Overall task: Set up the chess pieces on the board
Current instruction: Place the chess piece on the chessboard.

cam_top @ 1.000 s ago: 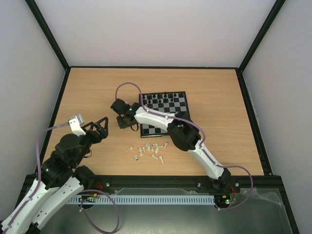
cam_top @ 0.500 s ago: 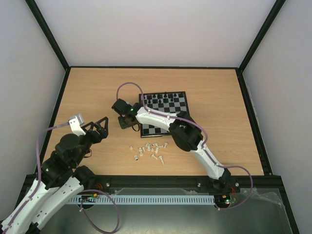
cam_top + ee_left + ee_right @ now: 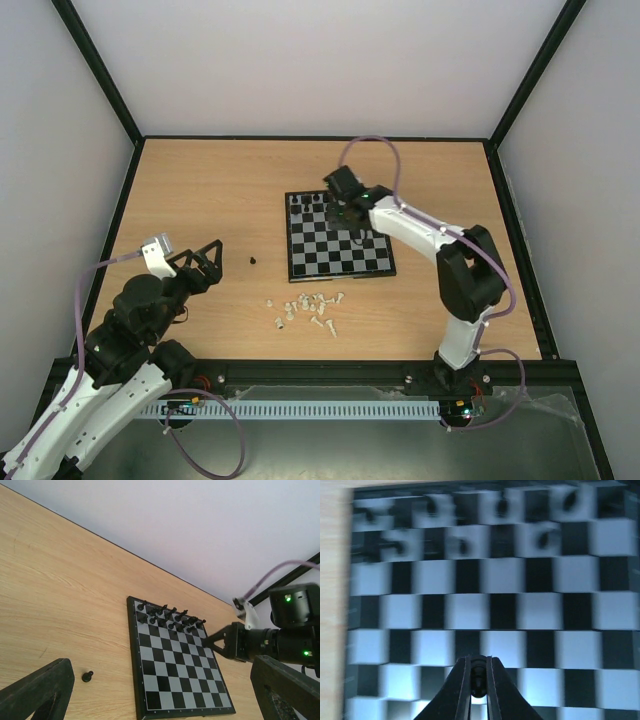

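While L fingers [image 3: 36, 692] gape, R fingers [image 3: 452, 696] pinch a black piece [image 3: 478, 676] over board [image 3: 470, 611].

Motion blur smeared the right wrist view: black chess pieces [image 3: 501, 507] on the board [image 3: 470, 610] were mere streaks, and the dark piece [image 3: 478, 678] pinched in the right end effector [image 3: 478, 669] could not be identified.

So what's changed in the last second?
The right hand swung from the table left of the board to above it, pinching a small black piece. A lone black piece lies uncovered on the table. The left hand and white pieces stayed put.
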Tool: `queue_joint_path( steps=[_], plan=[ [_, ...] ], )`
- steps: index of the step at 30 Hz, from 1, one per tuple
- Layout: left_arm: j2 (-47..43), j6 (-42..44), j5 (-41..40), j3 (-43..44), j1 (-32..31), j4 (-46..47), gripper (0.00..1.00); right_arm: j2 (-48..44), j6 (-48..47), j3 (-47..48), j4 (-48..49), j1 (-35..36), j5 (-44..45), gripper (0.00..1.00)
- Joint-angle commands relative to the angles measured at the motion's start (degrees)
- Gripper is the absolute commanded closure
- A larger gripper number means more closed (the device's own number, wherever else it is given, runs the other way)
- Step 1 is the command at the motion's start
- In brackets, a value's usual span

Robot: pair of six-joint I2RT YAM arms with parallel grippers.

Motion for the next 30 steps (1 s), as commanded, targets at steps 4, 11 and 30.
queue_joint_path(
  steps=[4, 11, 30],
  plan=[
    [0.38, 1.25, 0.59, 0.12, 0.19, 1.54, 0.01, -2.14, 2.10, -9.24, 1.92, -10.66, 0.66, 0.98],
    [0.58, 1.38, 0.54, 0.10, 0.26, 1.82, 0.00, 6.18, 1.34, -1.46, 0.77, -15.04, 3.35, 0.98],
    [1.13, 1.71, 0.00, -0.24, 0.25, 2.46, 0.00, 17.25, -0.82, 12.39, -1.20, -17.13, 2.24, 0.98]
  ],
)
